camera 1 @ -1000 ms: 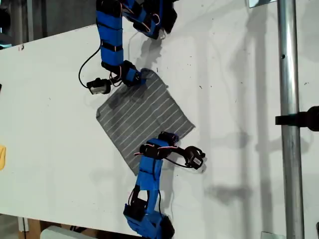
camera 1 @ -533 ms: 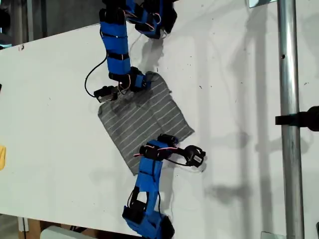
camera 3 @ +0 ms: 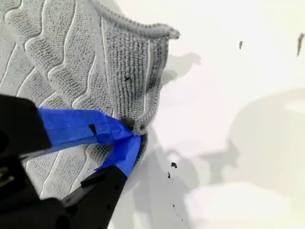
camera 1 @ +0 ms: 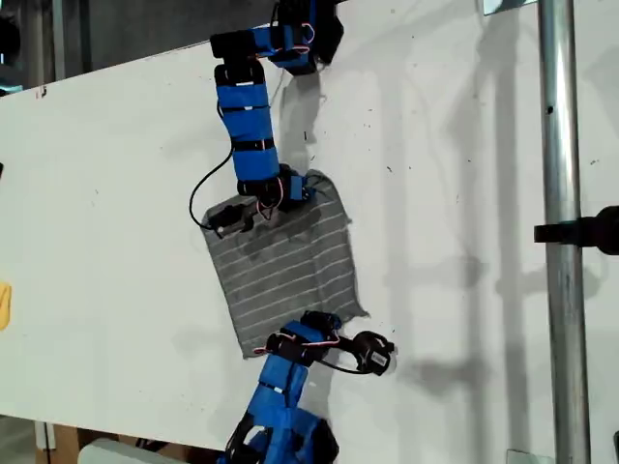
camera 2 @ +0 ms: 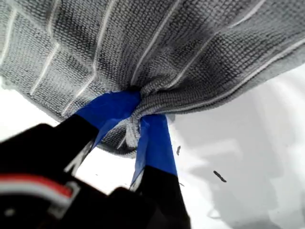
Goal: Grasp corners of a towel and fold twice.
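The dark grey towel (camera 1: pixel 285 256) with thin white stripes lies spread on the white table (camera 1: pixel 97 193), mid-frame in the exterior view. My first gripper (camera 2: pixel 138 107) is shut on a bunched bit of the towel (camera 2: pixel 143 43); in the exterior view it is the lower arm's gripper (camera 1: pixel 329 321), at the cloth's lower right corner. My second gripper (camera 3: pixel 136 133) is shut on the towel (camera 3: pixel 62 62) just below a raised corner (camera 3: pixel 169 32); in the exterior view it is the upper arm's gripper (camera 1: pixel 302 186), at the cloth's top corner.
A metal pole (camera 1: pixel 556 242) with a black clamp (camera 1: pixel 580 232) runs down the exterior view's right side. A yellow object (camera 1: pixel 4 304) sits at that view's left edge. The table's near edge runs below the lower arm's base.
Both arms have dragged the towel: the upper gripper moved right and down in the exterior view, the lower one moved down. The cloth has turned from a diamond to a more upright, narrower shape.
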Controlling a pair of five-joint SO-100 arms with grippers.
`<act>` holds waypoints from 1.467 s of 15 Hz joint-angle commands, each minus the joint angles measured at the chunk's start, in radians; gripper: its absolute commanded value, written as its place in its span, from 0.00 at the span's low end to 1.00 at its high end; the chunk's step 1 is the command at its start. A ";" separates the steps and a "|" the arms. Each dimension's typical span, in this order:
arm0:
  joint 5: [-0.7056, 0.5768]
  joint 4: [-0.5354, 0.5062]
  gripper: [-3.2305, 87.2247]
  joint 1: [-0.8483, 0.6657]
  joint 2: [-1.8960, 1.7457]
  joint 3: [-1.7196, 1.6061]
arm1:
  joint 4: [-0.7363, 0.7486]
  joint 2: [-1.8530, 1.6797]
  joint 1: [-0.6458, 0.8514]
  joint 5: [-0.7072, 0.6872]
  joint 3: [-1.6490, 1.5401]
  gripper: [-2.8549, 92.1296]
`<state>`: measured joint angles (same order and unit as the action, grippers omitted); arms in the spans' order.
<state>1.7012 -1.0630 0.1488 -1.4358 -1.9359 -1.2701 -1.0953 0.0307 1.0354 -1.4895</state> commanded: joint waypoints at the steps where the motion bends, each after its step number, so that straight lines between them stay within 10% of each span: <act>1: 0.006 -0.189 0.16 0.049 -0.054 0.091 | -0.028 -0.014 0.000 -0.006 -0.009 0.03; 6: 0.051 -0.609 0.36 0.114 -0.158 0.445 | -0.040 -0.017 0.017 -0.017 -0.011 0.03; 22: -0.014 -0.290 0.30 0.069 0.494 0.784 | -0.089 -0.097 0.071 -0.069 -0.014 0.03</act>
<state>1.6659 -1.4005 0.2071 -0.9373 -1.1658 -1.3361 -1.1290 0.0844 0.9833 -1.5064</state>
